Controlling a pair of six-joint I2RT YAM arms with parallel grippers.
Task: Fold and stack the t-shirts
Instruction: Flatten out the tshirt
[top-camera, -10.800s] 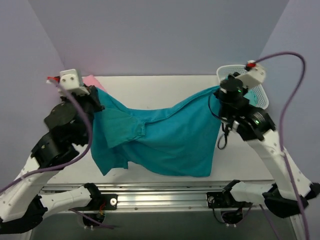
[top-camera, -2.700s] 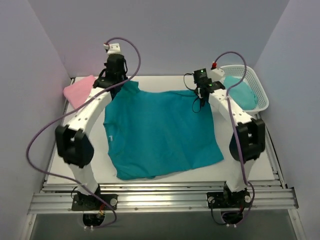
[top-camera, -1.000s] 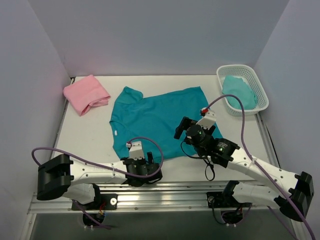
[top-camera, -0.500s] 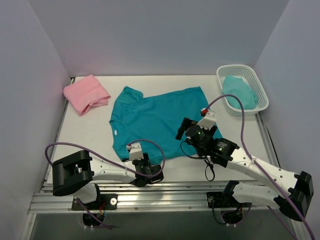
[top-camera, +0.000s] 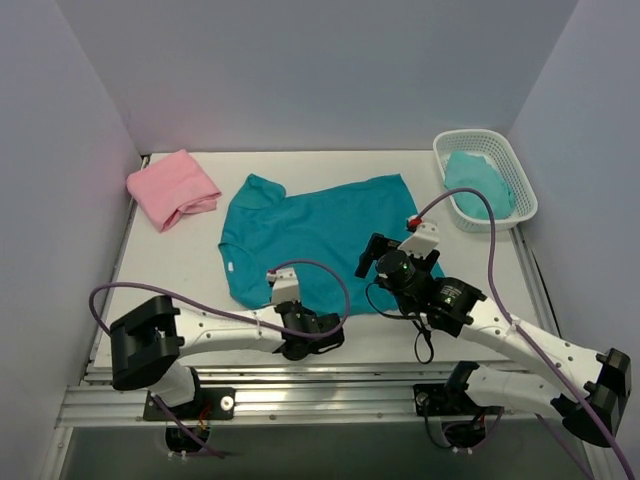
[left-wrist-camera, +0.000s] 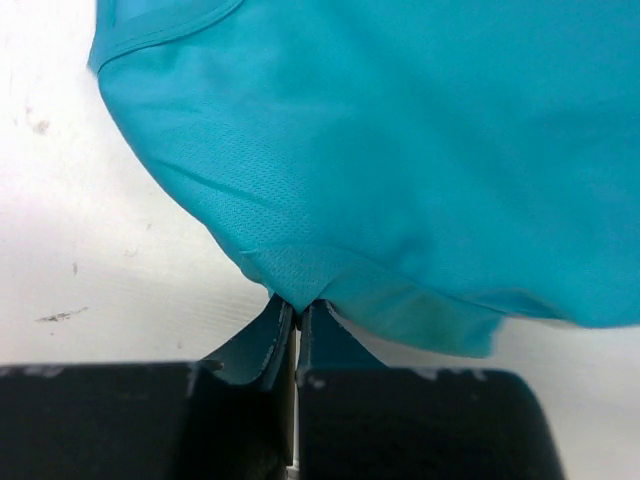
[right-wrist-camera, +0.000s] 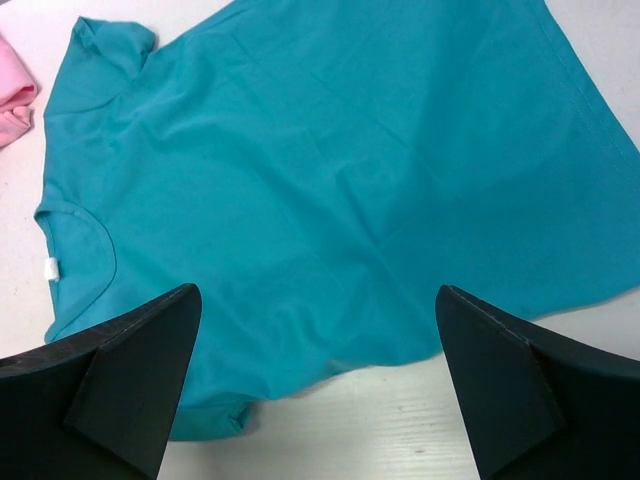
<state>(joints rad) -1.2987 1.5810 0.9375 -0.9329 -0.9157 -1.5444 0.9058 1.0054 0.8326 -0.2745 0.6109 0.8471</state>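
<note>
teal t-shirt (top-camera: 300, 235): from above, near hem hidden under left arm (top-camera: 225, 330) and right arm (top-camera: 445, 298); cropped at top and right in left wrist view.
pink t-shirt (right-wrist-camera: 12, 100): only a sliver at right wrist view's left edge.
cloth (top-camera: 478, 185) in basket (top-camera: 522, 185): bunched, garment type unclear.

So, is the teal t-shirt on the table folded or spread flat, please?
Spread out: the teal t-shirt lies flat, collar and far sleeve showing.

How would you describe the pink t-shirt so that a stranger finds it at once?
On the white table, look at the far left corner, next to the wall. The pink t-shirt lies there, folded into a small bundle. It is the only pink cloth: the teal t-shirt beside it is spread flat, and the other teal cloth sits in the basket.
</note>
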